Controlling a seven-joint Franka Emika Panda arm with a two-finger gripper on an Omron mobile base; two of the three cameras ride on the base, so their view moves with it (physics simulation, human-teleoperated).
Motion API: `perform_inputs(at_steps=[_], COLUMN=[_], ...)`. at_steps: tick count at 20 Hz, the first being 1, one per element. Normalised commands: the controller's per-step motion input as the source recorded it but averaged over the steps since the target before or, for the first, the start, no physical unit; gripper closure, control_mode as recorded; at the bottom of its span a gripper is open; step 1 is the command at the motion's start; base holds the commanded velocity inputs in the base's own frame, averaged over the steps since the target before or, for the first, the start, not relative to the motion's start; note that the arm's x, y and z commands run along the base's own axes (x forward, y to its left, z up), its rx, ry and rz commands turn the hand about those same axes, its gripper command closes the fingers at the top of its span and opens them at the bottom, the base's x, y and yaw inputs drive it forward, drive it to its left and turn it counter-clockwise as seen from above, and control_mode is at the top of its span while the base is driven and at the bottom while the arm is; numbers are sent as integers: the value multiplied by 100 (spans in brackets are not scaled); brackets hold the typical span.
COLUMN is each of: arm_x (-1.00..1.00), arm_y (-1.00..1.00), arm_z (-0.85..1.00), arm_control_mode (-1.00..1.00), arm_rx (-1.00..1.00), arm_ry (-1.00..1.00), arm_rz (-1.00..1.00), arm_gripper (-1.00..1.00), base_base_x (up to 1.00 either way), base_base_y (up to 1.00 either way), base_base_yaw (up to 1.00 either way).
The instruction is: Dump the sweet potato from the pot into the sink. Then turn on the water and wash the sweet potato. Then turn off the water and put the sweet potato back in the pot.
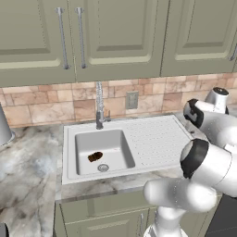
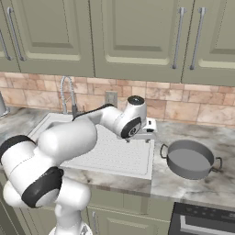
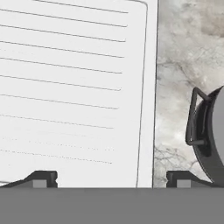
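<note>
The sweet potato (image 1: 95, 156), a small dark brown lump, lies on the floor of the sink (image 1: 69, 139) just above the round drain (image 1: 102, 167). No stream runs from the chrome faucet (image 1: 99, 106). On the counter right of the drainboard stands the dark grey pot (image 2: 190, 158), upright with nothing in it; in the hand view its side handle (image 3: 192, 116) shows at the right edge. My gripper (image 3: 111, 181) hangs open over the drainboard's right edge (image 2: 142, 136), holding nothing, a short way left of the pot.
The dotted drainboard (image 1: 152, 139) lies between the basin and the pot. A pale grey cylinder (image 1: 3, 127) stands at the far left of the marble counter. Wall cabinets hang above the tiled backsplash, with an outlet (image 1: 132, 99) near the faucet.
</note>
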Motion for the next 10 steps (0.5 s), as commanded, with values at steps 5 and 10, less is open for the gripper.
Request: perform_inputs(at_steps=[5,10], arm_x=[0,8], arm_y=[49,45], arm_z=[15,4], arm_control_mode=[-100,-100], arm_rx=[26,26], arm_ry=[0,-2], arm_rz=[6,7], arm_gripper=[-100,-100], base_base_x=[0,0], base_base_y=[0,0], base_base_yaw=[0,0])
